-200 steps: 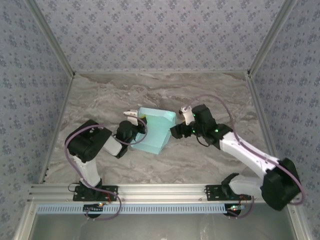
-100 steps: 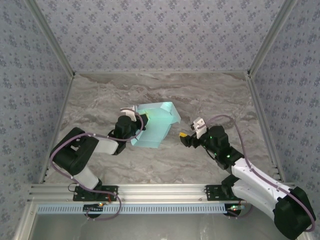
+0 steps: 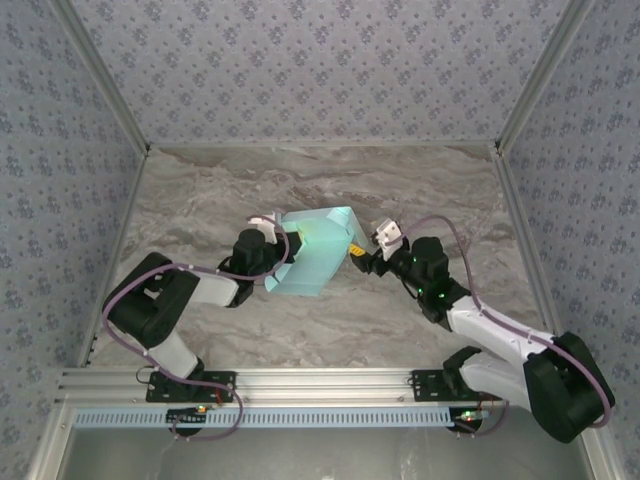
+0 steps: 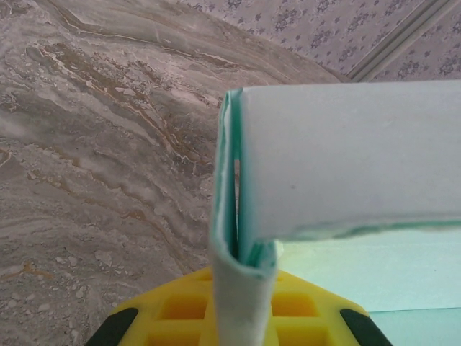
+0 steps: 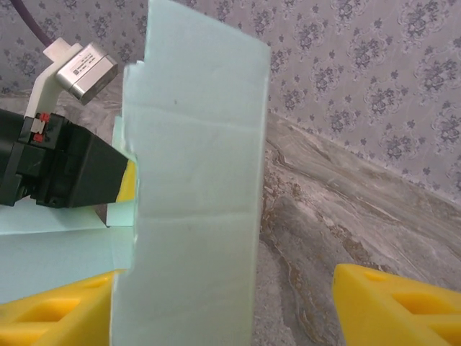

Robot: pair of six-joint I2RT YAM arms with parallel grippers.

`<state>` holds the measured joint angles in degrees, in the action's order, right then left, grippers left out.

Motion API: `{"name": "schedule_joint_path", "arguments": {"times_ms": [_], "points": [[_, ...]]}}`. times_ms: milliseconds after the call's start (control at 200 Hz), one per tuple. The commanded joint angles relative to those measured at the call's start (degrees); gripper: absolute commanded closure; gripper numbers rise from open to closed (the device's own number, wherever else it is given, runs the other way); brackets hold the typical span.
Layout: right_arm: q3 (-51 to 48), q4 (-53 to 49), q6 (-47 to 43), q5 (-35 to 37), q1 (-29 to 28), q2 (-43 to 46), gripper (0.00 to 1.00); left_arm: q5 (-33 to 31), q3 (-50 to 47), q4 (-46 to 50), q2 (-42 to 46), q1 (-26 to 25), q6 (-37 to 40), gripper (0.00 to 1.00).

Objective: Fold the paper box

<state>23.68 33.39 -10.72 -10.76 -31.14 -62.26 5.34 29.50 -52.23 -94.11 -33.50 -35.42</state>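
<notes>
Since the earlier frame the right gripper [image 3: 357, 252] has moved up a little beside the right edge of the box [image 3: 310, 258], and the box has tipped a little. The gripper's jaws are spread. In the right wrist view one yellow finger [image 5: 395, 306] sits at the lower right, clear of the card. The other finger is at the lower left, partly behind an upright panel of the box [image 5: 194, 180] that stands between the two. Whether that finger touches the panel cannot be told.

At the left edge of the box, the left gripper [image 3: 270, 255] is pressed together on the card. In the left wrist view a folded edge of the box [image 4: 241, 288] stands up out of the yellow fingers [image 4: 180, 310] at the bottom centre, and a broad pale panel runs off to the right across the middle of the frame. The black body of the left gripper also shows at the left of the right wrist view, just beside the panel.

The box lies near the centre of the top view, between the two grippers, on the grey marble table [image 3: 430, 190]. Patterned walls [image 3: 320, 70] close the table in at the top and both sides.
</notes>
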Motion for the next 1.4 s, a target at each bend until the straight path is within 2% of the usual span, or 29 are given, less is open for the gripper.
{"name": "schedule_joint_path", "arguments": {"times_ms": [0, 190, 305, 455, 595, 725, 829, 914, 1014, 1109, 1289, 1394], "points": [[3.5, 3.4, -1.1, -0.5, -1.3, -2.5, 0.28, 1.9, 2.0, -0.6, -0.5, -0.6, 1.6, 1.0], [7.2, 0.2, -4.0, 0.8, -4.3, -7.6, 0.31, 1.7, 2.1, -1.2, -1.4, -1.1, 1.8, 1.0], [7.1, -0.9, -4.0, 0.6, -4.6, -7.4, 0.31, 0.8, 1.8, -1.2, -1.3, -1.2, 2.1, 1.0], [6.3, -8.7, -4.7, -0.3, -4.5, -1.7, 0.31, -1.2, 0.9, 0.9, 0.8, -0.5, 4.8, 1.0], [3.6, -13.9, -4.1, -5.0, -4.5, 6.0, 0.3, -2.5, -0.1, 3.0, 3.1, 0.7, 7.0, 1.0], [1.5, -17.9, -3.6, -5.4, -4.1, 12.8, 0.27, -2.7, -0.7, 3.4, 4.2, 1.2, 7.6, 1.0], [0.0, -18.7, -1.0, -7.1, -1.0, 16.9, 0.25, -2.1, -0.8, 3.7, 4.8, 1.4, 8.2, 1.0], [0.2, -18.5, 3.4, -12.9, 3.6, 18.4, 0.26, -1.5, -0.7, 4.4, 5.3, 1.4, 8.6, 1.0], [1.7, -17.2, 8.6, -21.1, 9.0, 17.1, 0.29, -0.6, -0.6, 4.6, 5.7, 1.4, 9.0, 1.0], [4.7, -18.4, 9.3, -26.7, 12.2, 12.9, 0.33, 0.3, -0.3, 4.8, 5.7, 1.3, 9.1, 1.0], [10.0, -19.2, 7.3, -31.1, 12.6, 3.2, 0.36, 1.5, 0.1, 4.7, 5.2, 1.3, 8.5, 1.0], [12.7, -19.0, 6.2, -32.8, 10.8, -1.9, 0.38, 1.9, 0.3, 4.5, 4.9, 1.3, 8.5, 1.0]]}}
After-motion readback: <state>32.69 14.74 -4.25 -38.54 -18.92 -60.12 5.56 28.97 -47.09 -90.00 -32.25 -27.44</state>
